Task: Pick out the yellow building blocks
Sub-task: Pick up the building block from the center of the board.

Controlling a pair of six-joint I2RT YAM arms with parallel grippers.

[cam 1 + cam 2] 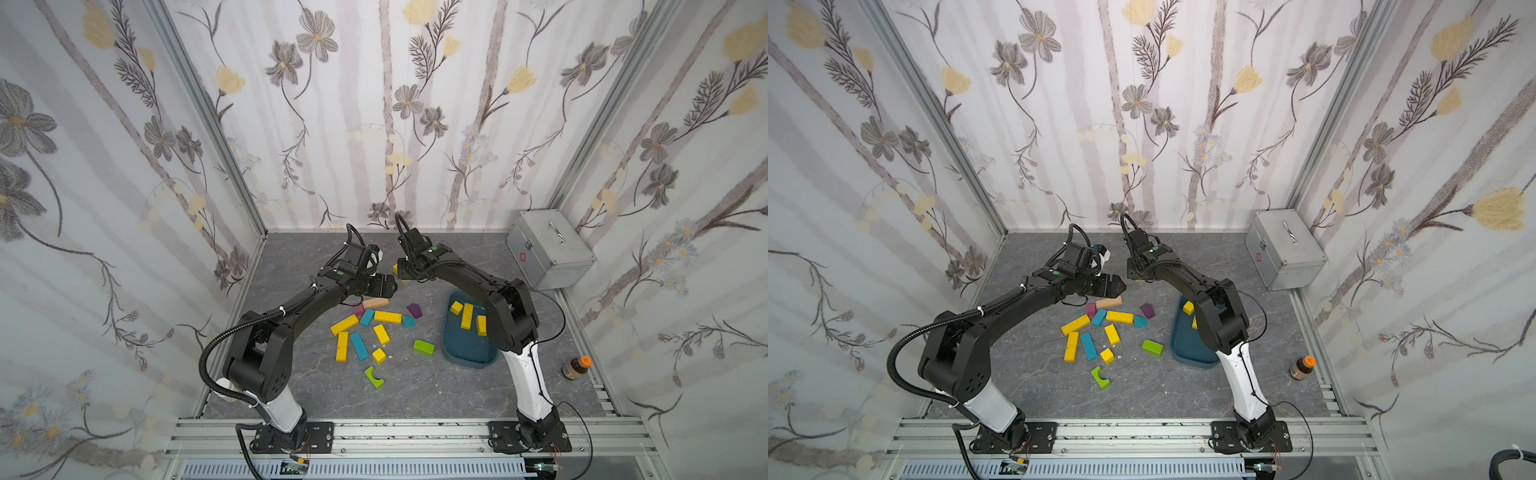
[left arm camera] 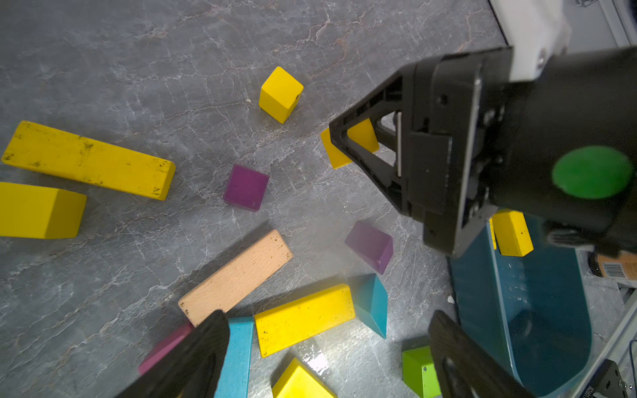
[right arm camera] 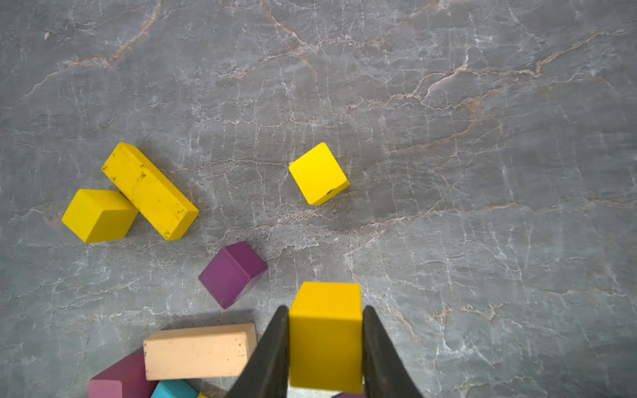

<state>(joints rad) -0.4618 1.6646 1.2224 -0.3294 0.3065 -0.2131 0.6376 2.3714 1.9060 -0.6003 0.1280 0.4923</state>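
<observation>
At the lower centre of my right wrist view, the right gripper (image 3: 325, 310) pinches 1 yellow cube (image 3: 325, 344). Next, I judge, comes a lift and carry to the teal tray (image 1: 465, 349), centre right, which holds 3 yellow blocks (image 1: 467, 316). The left gripper (image 2: 327, 315) gapes empty. Loose yellow blocks (image 3: 319, 174) lie beyond.

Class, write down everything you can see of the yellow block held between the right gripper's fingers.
The yellow block is small, bright, matte and solid-looking, with flat unmarked faces and crisp edges, cube-like or slightly longer. The right gripper is shut on it, its dark fingers pressing two opposite sides, and the block sits squarely between them. The peach bar lies close by. Whether the block touches the grey marbled table cannot be told.
</observation>
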